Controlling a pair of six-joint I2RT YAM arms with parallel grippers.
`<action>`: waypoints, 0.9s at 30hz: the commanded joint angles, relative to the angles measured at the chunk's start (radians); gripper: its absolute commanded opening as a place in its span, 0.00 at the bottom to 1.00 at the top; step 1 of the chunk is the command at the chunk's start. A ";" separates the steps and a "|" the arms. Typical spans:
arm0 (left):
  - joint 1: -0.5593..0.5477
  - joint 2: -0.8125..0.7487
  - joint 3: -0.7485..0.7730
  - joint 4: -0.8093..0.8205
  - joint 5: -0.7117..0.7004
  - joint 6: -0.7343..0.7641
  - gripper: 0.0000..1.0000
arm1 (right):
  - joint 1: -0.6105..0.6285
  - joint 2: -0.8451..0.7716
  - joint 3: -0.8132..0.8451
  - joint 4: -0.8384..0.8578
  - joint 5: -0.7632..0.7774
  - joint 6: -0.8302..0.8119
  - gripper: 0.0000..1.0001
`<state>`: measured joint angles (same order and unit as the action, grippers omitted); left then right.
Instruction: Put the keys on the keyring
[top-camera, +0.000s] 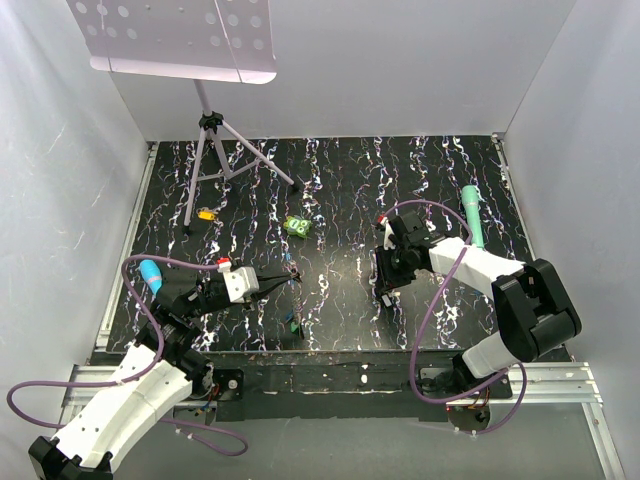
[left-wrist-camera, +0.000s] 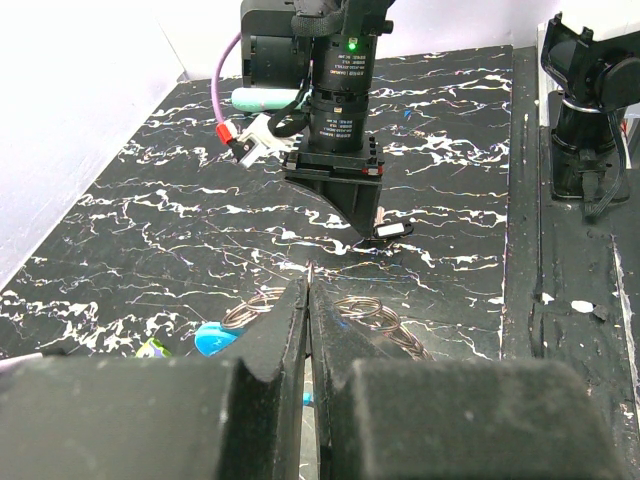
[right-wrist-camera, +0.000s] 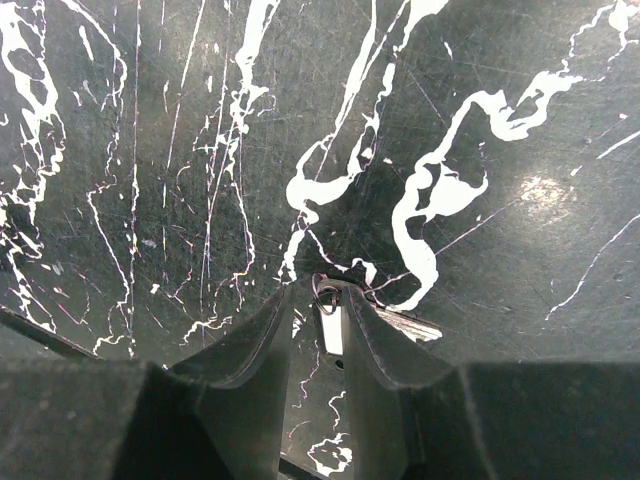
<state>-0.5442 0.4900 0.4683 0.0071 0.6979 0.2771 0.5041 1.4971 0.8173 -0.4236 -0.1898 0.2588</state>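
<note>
My left gripper is shut well above the table. A thin metal tip sticks out between its fingertips, and the wire loops of the keyring spread to both sides behind the fingers. A blue key head lies just left of it. A teal-green key hangs below my left gripper. My right gripper points down at the table, jaws slightly apart around a white-tagged key with a small wire ring. Its blade shows beside the right finger. That key also shows in the left wrist view.
A bright green lumpy object sits mid-table. A small orange piece lies by a tripod stand at the back left. A teal marker lies at the right. A blue cylinder lies by the left wall.
</note>
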 joint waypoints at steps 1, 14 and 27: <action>0.006 -0.007 0.027 0.027 -0.008 0.008 0.00 | -0.004 -0.008 0.022 -0.015 -0.019 -0.007 0.33; 0.006 -0.007 0.027 0.025 -0.011 0.010 0.00 | -0.006 0.011 0.029 -0.029 -0.013 -0.007 0.32; 0.006 -0.005 0.027 0.025 -0.011 0.011 0.00 | -0.004 0.029 0.037 -0.034 -0.028 -0.013 0.29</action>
<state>-0.5442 0.4900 0.4683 0.0071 0.6952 0.2771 0.5041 1.5169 0.8173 -0.4465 -0.2012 0.2581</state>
